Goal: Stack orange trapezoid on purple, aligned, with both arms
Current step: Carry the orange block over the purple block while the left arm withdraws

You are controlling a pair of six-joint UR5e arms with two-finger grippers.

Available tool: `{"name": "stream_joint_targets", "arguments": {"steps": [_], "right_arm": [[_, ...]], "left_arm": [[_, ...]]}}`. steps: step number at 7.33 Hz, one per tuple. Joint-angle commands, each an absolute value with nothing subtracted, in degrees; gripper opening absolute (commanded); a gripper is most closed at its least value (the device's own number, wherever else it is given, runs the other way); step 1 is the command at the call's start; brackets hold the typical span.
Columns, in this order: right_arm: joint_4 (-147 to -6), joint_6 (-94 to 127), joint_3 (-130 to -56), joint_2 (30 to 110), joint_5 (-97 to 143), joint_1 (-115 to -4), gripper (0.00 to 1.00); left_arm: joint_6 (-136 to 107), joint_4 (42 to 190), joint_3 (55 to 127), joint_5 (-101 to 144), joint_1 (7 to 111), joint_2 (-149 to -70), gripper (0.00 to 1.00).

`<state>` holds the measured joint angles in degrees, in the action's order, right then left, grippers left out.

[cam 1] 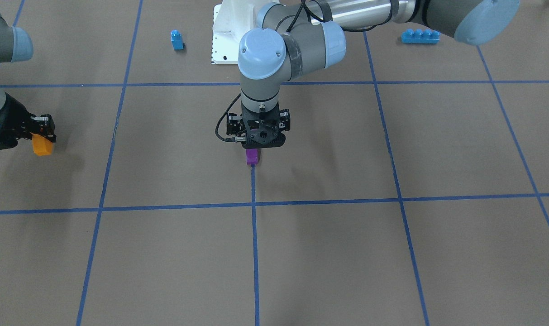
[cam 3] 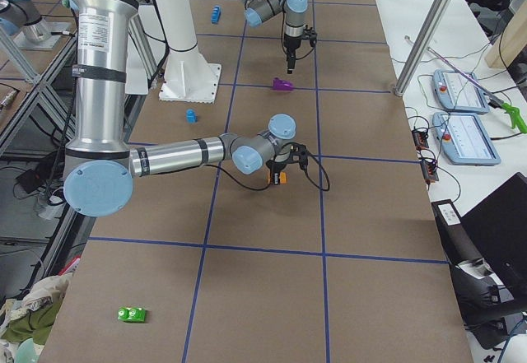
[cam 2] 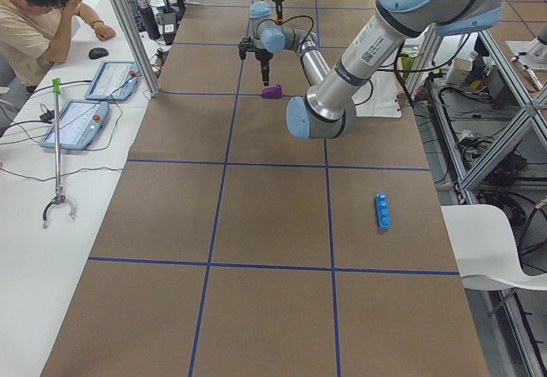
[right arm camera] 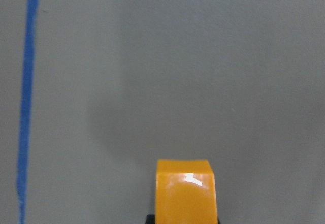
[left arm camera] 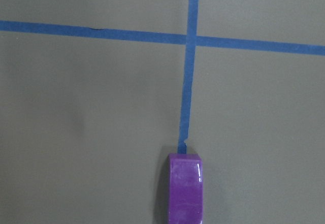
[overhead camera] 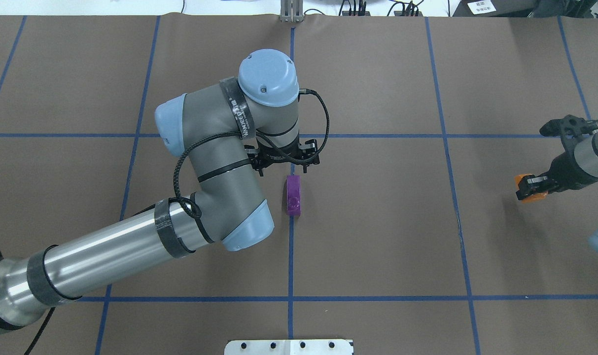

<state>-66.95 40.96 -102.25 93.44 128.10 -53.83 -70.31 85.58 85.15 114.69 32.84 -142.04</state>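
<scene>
The purple block [overhead camera: 294,195] stands on the table on a blue tape line near the centre; it also shows in the front view [cam 1: 252,156] and the left wrist view [left arm camera: 186,191]. My left gripper [overhead camera: 290,166] hangs just above and beside its far end, apart from it; it is wide open. My right gripper [overhead camera: 529,189] is shut on the orange trapezoid [cam 1: 42,145] and holds it a little above the table at my far right. The orange trapezoid fills the bottom of the right wrist view [right arm camera: 185,191].
A small blue single-stud block [cam 1: 177,40] and a long blue brick [cam 1: 420,36] lie near the robot's white base plate [cam 1: 222,45]. A green block [cam 3: 132,314] lies at the table's right end. A seated operator [cam 2: 34,26] is beside the table.
</scene>
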Motion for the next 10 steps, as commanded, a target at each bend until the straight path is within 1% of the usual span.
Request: {"name": "stream_joint_targets", "arguments": {"steps": [1,2,3,4,5,7,8,10], "right_arm": [[-69.43,45.93,-104.85,87.04,127.09,-52.48,0.00],[-70.04,54.23,-105.03,82.40,126.31,-48.21,0.00],[-74.92,56.93,-104.68,76.35,123.69,-43.03,0.00],[-83.41,57.47,-104.07,68.20,120.53,-39.32,0.00],[-89.15,58.18,-102.84,60.98,118.50,-36.33,0.00],[-89.38,60.80,-95.05,51.20,117.69,-32.18,0.00],[-89.65,60.99,-91.18,46.98,117.42,-31.39,0.00],[-89.21,62.56,-86.86,42.74,114.61,-30.24,0.00]], "left_arm": [[-69.44,85.52,95.31,114.96,34.62,-132.24,0.99],[-68.13,86.04,99.28,115.13,35.15,-126.88,1.00],[-62.37,85.96,104.45,114.88,35.77,-121.08,1.00],[-58.75,86.04,107.72,115.22,37.60,-115.89,0.99],[-54.97,86.22,108.62,115.31,39.10,-112.79,0.99],[-52.66,86.22,108.37,115.40,40.60,-111.11,0.99],[-49.34,86.22,108.46,115.66,42.00,-109.18,0.99],[-44.41,86.31,108.81,119.17,44.81,-105.66,1.00]]}}
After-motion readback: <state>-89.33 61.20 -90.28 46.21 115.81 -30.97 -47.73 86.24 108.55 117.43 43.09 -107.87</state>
